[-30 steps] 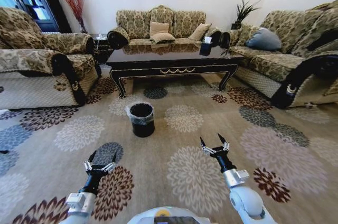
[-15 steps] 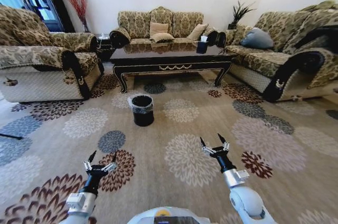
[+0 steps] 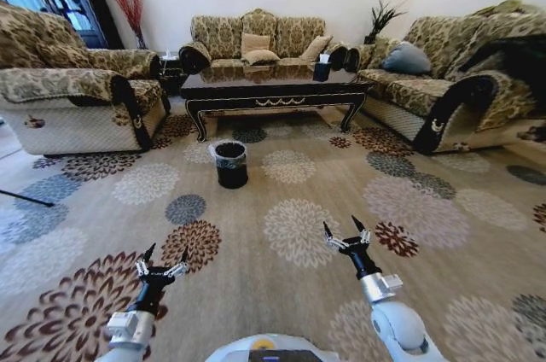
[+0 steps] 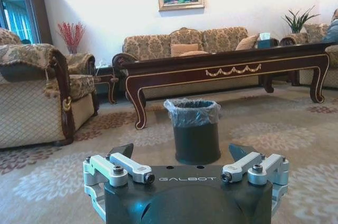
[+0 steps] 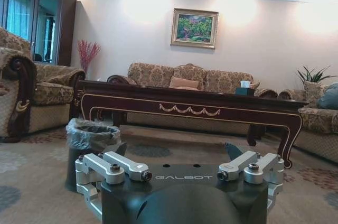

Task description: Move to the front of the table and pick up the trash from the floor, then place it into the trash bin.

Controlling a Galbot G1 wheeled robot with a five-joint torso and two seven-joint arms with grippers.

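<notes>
The dark glossy table (image 3: pixel 256 82) with gold scrollwork stands across the room, in front of the back sofa. The black trash bin (image 3: pixel 231 164) with a grey liner sits on the carpet before the table's left half. Both also appear from the wrists: the table (image 4: pixel 227 68) (image 5: pixel 185 109) and the trash bin (image 4: pixel 194 129) (image 5: pixel 90 139). My left gripper (image 3: pixel 167 251) (image 4: pixel 182 152) hovers open over the carpet at lower left, holding nothing. My right gripper (image 3: pixel 341 225) (image 5: pixel 177 150) is open at lower right, also holding nothing. The trash is out of view.
Patterned sofas ring the table: left sofa (image 3: pixel 77 97), back sofa (image 3: pixel 256 37), right sofa (image 3: pixel 444 80). A dark box (image 3: pixel 322 70) stands on the tabletop. A thin dark rod (image 3: pixel 26 200) lies on the carpet at far left. Wide floral carpet (image 3: pixel 294 230) separates me from the bin.
The whole head view has shifted: table, bin and sofas now look smaller and farther off, so the camera has moved back. Both grippers keep their pose, open.
</notes>
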